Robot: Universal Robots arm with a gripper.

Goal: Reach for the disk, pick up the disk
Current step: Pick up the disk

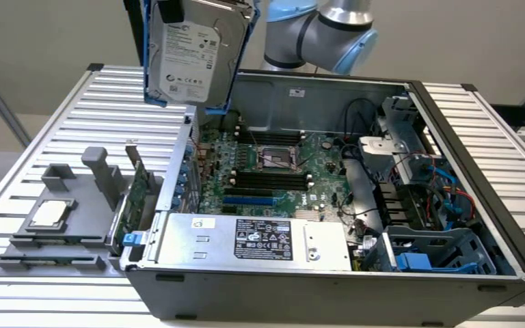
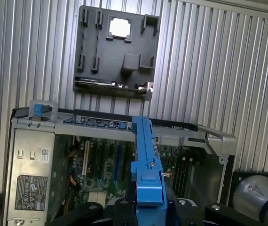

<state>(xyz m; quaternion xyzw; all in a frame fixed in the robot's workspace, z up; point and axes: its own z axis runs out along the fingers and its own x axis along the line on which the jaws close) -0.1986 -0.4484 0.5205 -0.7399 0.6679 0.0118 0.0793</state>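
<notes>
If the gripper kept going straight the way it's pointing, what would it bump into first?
The gripper holds the disk ahead of it; that would likely strike the computer case's side wall first, though depth is unclear.

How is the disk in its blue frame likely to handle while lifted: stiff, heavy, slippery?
The disk looks rigid: metal body, no sag while hanging. Probably dense for its size. The smooth blue plastic frame, clamped by the gripper, might flex or slip.
</notes>
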